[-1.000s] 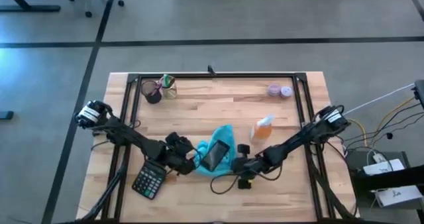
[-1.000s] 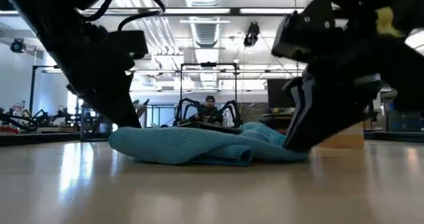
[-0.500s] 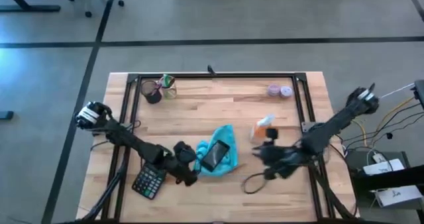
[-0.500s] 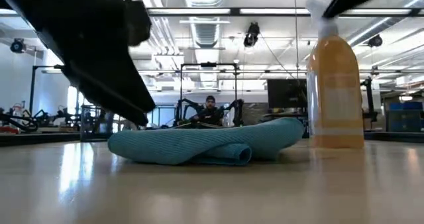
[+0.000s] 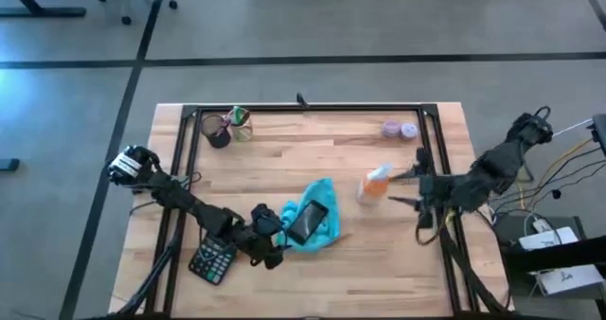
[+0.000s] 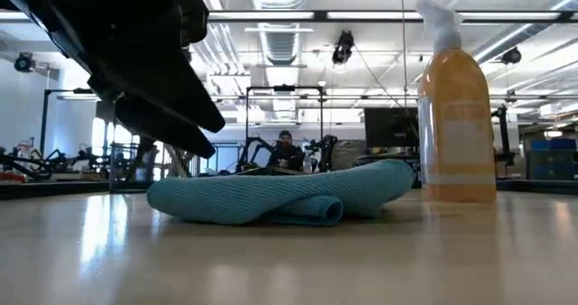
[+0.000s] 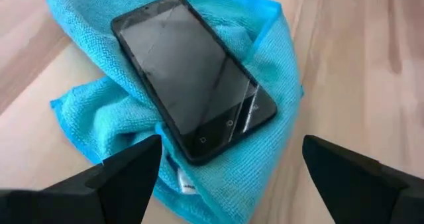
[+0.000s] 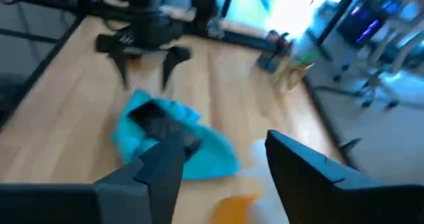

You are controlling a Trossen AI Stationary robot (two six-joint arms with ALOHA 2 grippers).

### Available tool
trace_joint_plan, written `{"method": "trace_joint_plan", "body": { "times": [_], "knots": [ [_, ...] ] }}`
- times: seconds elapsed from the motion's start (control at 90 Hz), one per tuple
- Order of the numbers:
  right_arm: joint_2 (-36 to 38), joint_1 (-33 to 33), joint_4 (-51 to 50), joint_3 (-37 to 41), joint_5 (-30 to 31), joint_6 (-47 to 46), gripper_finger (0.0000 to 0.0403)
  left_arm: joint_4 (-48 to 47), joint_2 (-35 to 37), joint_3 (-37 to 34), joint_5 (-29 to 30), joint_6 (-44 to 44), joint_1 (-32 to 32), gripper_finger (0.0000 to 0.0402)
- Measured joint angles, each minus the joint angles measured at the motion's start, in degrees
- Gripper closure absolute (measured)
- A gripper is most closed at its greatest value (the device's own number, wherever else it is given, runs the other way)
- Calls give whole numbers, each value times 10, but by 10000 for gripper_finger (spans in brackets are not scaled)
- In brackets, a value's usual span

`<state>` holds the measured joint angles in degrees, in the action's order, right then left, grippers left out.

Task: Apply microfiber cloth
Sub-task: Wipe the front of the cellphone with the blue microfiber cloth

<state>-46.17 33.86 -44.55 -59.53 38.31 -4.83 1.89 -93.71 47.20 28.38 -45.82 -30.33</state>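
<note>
The turquoise microfiber cloth (image 5: 322,227) lies crumpled at the table's middle, resting on the wood in loose folds (image 6: 271,198). A black phone (image 7: 192,71) lies screen up on top of it. My left gripper (image 5: 271,249) hovers open at the cloth's near left side, its fingers (image 7: 126,174) apart over the cloth's edge without touching it. My right gripper (image 5: 400,189) is open near the table's right side, pointing left, just right of the orange bottle (image 5: 376,184). In the right wrist view, the cloth (image 8: 199,148) lies well ahead of it.
A black calculator (image 5: 212,259) lies left of my left gripper. A dark cup (image 5: 218,131) with pens stands at the far left, and small purple rolls (image 5: 400,129) at the far right. Black frame rails (image 5: 431,159) run along the table's sides. A person (image 6: 286,148) sits behind the table.
My right gripper has drawn away from the cloth's right side, going up and toward the table's right edge, past the orange bottle. My left gripper has shifted a little toward the near edge. The cloth's right end now lies free and rounded.
</note>
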Motion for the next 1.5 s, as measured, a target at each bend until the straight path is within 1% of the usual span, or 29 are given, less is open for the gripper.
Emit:
{"method": "trace_joint_plan", "body": {
  "times": [0.033, 0.089, 0.222, 0.322, 0.4, 0.456, 0.589, 0.711, 0.789, 0.878, 1.011, 1.167, 1.322, 1.389, 1.5],
  "knots": [
    [3, -26, -1, 3, -16, 15, 196, 15, 0, 0, 9, 1, 0, 53],
    [3, -78, -3, 9, -62, 40, 190, 39, 0, 0, 22, 8, 0, 53],
    [-6, -203, 3, 12, -227, 93, 181, 91, 0, 0, 26, 44, 1, 53],
    [-9, -293, 9, 12, -336, 122, 178, 108, 0, 0, 26, 49, 1, 53],
    [-22, -347, -5, 15, -424, 130, 180, 112, 0, 0, 26, 48, 1, 53],
    [-33, -374, -9, 21, -460, 140, 185, 111, 0, 0, 26, 48, 1, 53],
    [-47, -411, -7, 23, -474, 177, 203, 111, 0, 0, 26, 48, 1, 53],
    [-68, -418, -32, 23, -492, 182, 222, 110, 0, 0, 26, 47, 1, 53],
    [-76, -418, -38, 23, -493, 178, 238, 110, 0, 0, 26, 48, 0, 53],
    [-75, -418, -33, 23, -493, 174, 268, 110, 0, 0, 26, 52, 0, 53],
    [-75, -418, -24, 23, -495, 158, 330, 108, 0, 0, 26, 62, 0, 53],
    [-75, -413, -15, 13, -491, 117, 331, 108, 0, 0, 26, 57, 0, 53],
    [-83, -380, 63, 0, -492, 100, 331, 108, 0, -1, 26, 57, 2, 53],
    [-96, -363, 104, -3, -493, 100, 331, 108, 0, -1, 26, 59, 3, 53],
    [-132, -349, 143, -11, -493, 112, 331, 109, 0, -1, 28, 60, 5, 53]
  ]
}}
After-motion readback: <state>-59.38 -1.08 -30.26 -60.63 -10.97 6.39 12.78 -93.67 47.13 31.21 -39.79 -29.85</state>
